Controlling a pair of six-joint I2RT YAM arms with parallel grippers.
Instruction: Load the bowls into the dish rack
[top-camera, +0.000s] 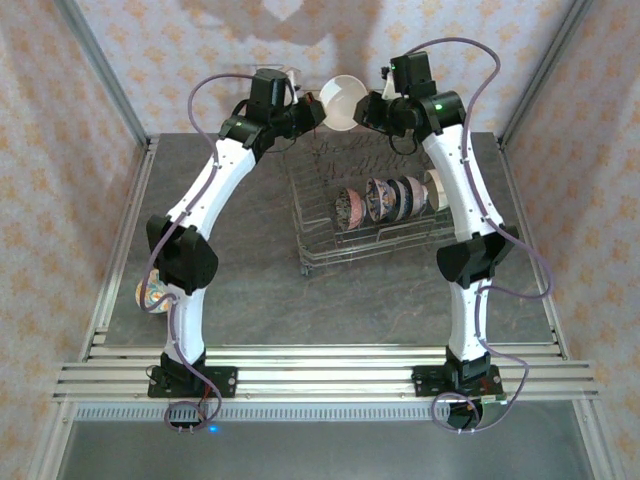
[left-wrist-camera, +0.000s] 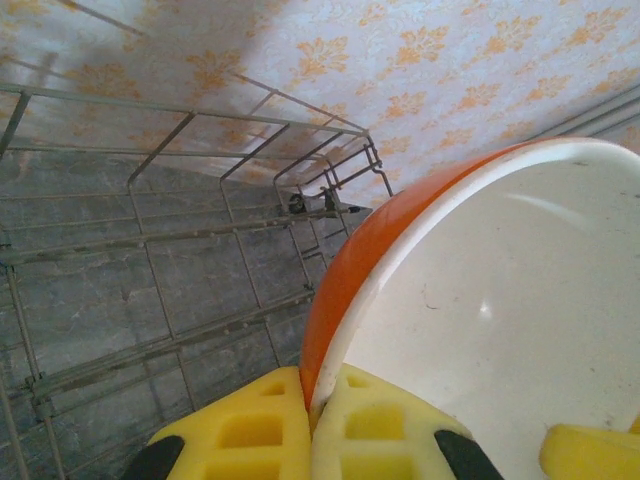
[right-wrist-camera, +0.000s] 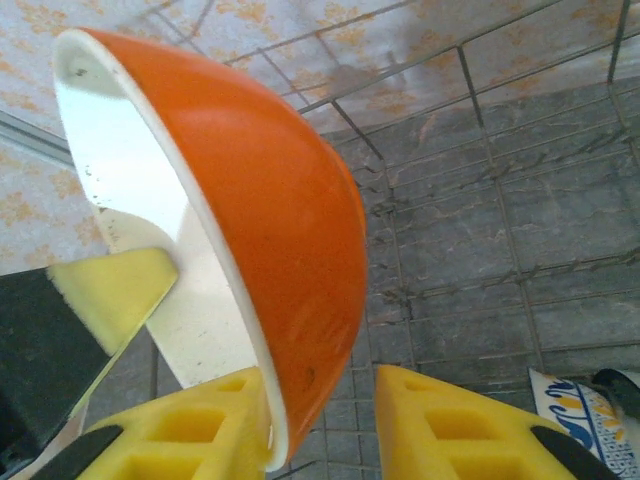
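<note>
**Operator:** Where is the orange bowl (top-camera: 343, 100)?

**Spotter:** In the air between your two sets of jaws, above the far end of the rack (top-camera: 372, 243). Its white inside faces the top camera.

**Operator:** What is my left gripper (left-wrist-camera: 312, 400) doing?

**Spotter:** It is clenched on the bowl's rim. One yellow pad (left-wrist-camera: 240, 430) is on the orange outside and the other on the white inside. Both press against the wall with no gap.

**Operator:** And my right gripper (right-wrist-camera: 315, 405)?

**Spotter:** It sits astride the rim on the opposite side, but it isn't gripping. Your inner pad (right-wrist-camera: 190, 430) is right at the white face, and I cannot tell whether it touches. The outer pad stands clear of the orange wall, and rack wire shows through the gap. Call those jaws released around the rim.

**Operator:** What lies around the jaws?

**Spotter:** Below them is the rack's wire grid. Nearer you than the jaws, a row of patterned bowls (top-camera: 390, 198) stands on edge in the rack. From your right wrist, one blue-patterned rim shows just outside the outer pad. A loose bowl (top-camera: 152, 295) sits on the table (top-camera: 250, 230), well back from your left jaws, beside that arm's lower link.
</note>
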